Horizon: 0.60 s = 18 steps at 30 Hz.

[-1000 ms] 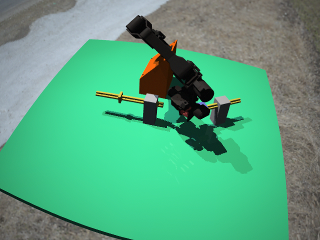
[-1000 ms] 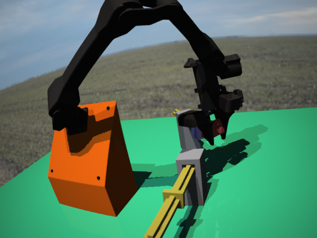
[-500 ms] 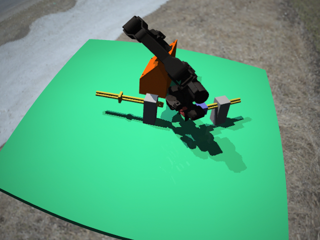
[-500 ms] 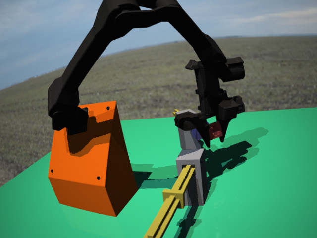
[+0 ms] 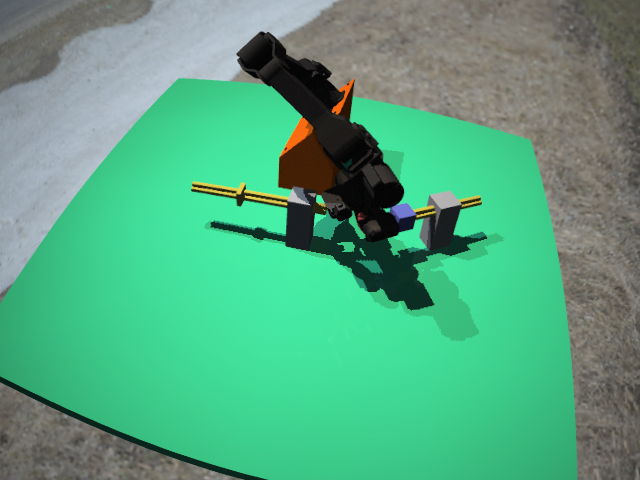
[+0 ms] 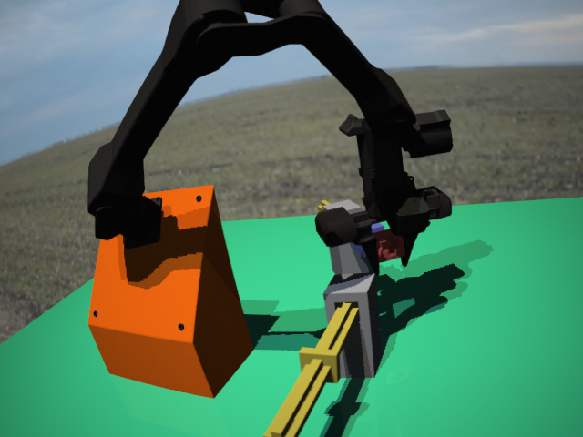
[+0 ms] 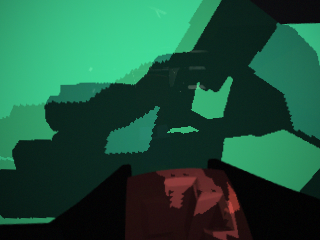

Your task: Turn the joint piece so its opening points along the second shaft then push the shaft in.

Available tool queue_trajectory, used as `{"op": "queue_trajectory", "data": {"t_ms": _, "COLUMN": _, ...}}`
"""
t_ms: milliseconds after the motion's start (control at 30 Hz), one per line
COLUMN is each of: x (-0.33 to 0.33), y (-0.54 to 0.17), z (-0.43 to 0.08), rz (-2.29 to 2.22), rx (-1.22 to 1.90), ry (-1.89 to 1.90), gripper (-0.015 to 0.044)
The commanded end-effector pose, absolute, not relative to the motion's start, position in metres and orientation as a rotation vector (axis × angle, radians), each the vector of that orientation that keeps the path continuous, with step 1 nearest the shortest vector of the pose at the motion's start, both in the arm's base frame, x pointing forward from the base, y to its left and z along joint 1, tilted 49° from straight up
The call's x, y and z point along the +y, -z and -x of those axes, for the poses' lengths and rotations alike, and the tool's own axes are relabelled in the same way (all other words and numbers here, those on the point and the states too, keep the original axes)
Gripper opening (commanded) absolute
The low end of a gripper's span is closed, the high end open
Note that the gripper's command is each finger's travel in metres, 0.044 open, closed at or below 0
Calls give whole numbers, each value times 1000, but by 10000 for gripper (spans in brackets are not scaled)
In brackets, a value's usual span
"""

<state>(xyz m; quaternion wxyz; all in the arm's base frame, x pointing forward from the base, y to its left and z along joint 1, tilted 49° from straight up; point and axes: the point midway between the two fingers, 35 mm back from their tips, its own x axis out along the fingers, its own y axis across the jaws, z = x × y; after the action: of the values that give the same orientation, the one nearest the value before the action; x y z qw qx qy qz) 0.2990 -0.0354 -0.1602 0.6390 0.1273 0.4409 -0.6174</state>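
The red joint piece (image 5: 360,217) (image 6: 391,245) (image 7: 185,205) sits between the fingers of my gripper (image 6: 391,261) (image 7: 169,169), which is shut on it. A blue hinge piece (image 5: 402,218) (image 6: 377,228) is beside it, on the end of the first shaft (image 5: 471,200). That shaft passes through the right grey block (image 5: 448,224) (image 6: 345,259). The second shaft (image 5: 217,189) (image 6: 291,404), yellow with a collar (image 5: 240,194) (image 6: 308,356), runs through the left grey block (image 5: 299,222) (image 6: 369,329). Its inner end shows just past that block. The fingers hide much of the joint piece; its opening's exact direction cannot be told.
The orange wedge-shaped base (image 5: 305,165) (image 6: 150,300) stands behind the left block. The arm reaches over from it. Both blocks stand on the green table (image 5: 206,335) (image 6: 517,352), and the arm's shadow falls around and in front of them.
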Motion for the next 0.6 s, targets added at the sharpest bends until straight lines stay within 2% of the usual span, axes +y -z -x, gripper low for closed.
{"op": "queue_trajectory", "data": {"t_ms": 0, "x": -38, "y": 160, "z": -296, "rz": -368, "rx": 991, "ry": 1435, "gripper": 0}}
{"op": "queue_trajectory", "data": {"t_ms": 567, "x": -43, "y": 161, "z": -286, "rz": -595, "rx": 930, "ry": 1487, "gripper": 0}}
